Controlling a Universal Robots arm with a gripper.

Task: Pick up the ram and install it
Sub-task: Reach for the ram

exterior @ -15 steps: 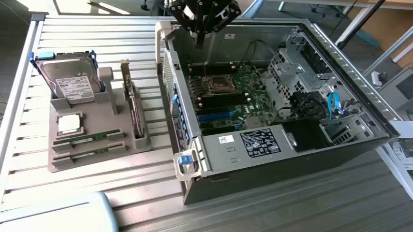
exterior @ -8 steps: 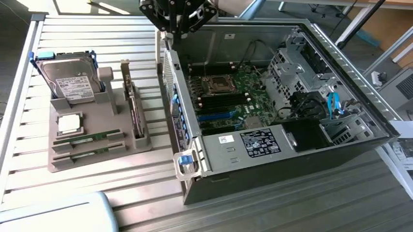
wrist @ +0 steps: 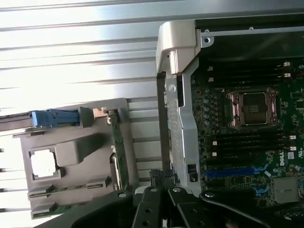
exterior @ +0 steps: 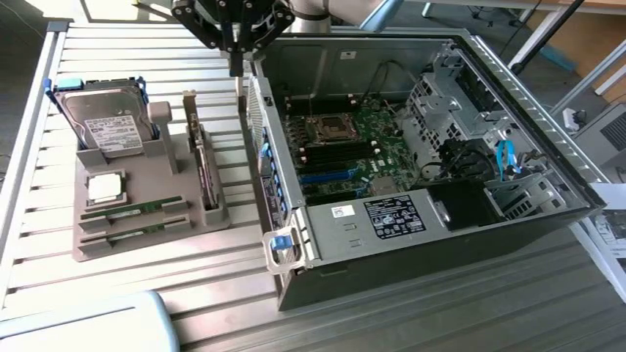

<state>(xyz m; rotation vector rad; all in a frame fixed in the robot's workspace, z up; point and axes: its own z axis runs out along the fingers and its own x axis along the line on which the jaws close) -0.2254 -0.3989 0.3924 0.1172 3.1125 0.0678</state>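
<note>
Two ram sticks, thin and green, lie in slots at the front of the grey holder [exterior: 146,191]: one ram stick [exterior: 132,211] sits behind the other [exterior: 130,235]. The wrist view has them as one stick [wrist: 71,186] and a second [wrist: 50,208]. My gripper [exterior: 234,67] hangs high over the table's far side, between the holder and the open computer case [exterior: 411,242]. Its fingers are shut together with nothing in them, well away from the ram. In the wrist view the gripper [wrist: 163,190] is over the case's side wall, with the motherboard [wrist: 247,156] and its dark memory slots [wrist: 247,141] beside it.
The holder also carries a hard drive [exterior: 105,121] with blue rails, a square silver processor [exterior: 105,188] and an upright expansion card [exterior: 201,165]. The case's processor socket [exterior: 326,129] is bare. A blue latch [exterior: 281,246] sticks out at the case's near corner. A pale object [exterior: 88,326] lies at the front.
</note>
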